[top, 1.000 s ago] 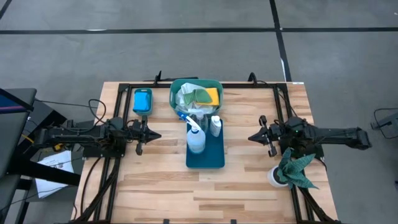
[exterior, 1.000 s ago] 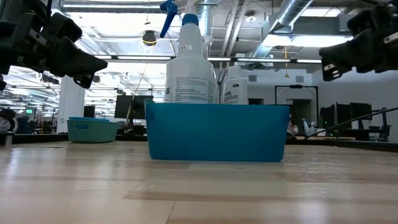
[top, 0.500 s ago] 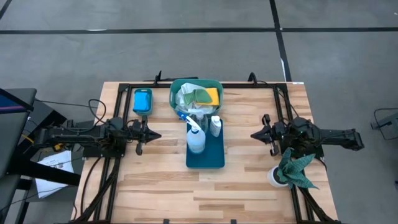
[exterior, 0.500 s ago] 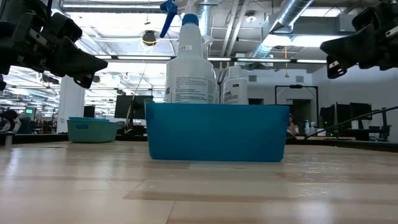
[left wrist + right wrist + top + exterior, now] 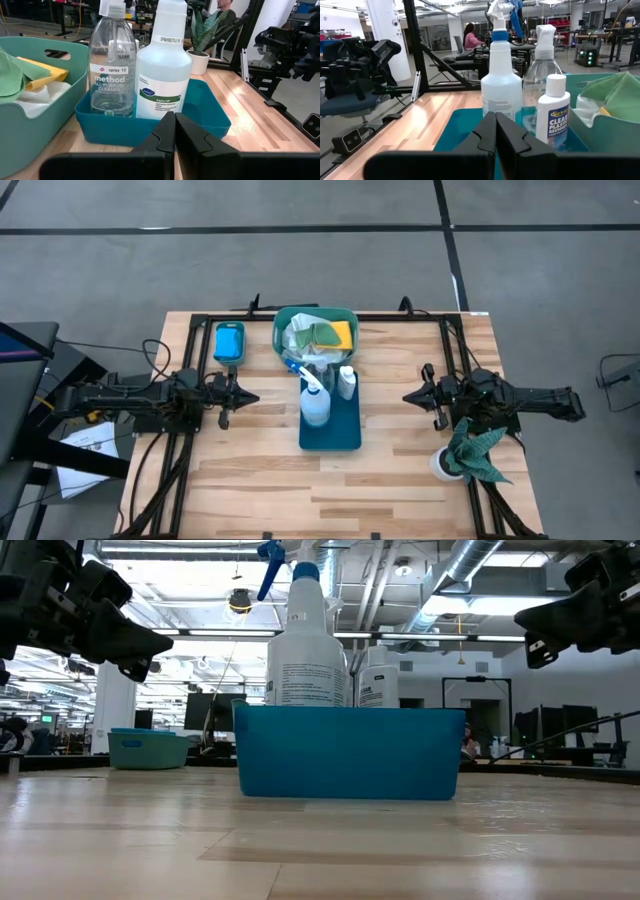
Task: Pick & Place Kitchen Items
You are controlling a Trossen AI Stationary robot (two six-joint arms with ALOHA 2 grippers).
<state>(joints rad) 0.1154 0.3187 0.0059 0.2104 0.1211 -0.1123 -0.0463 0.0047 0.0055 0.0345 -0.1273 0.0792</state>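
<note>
spray bottle (image 5: 314,402): upright in blue tray (image 5: 345,438); labels legible only from wrist views
left end effector (image 5: 247,398): clenched, empty; right end effector (image 5: 408,397): likewise, flanking tray

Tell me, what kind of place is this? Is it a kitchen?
Probably not a kitchen: it looks like a big robot lab or workshop. Silver ducts run across the open ceiling, a person sits at a desk behind, and two robot arms wait beside a wooden table holding a spray bottle.
</note>
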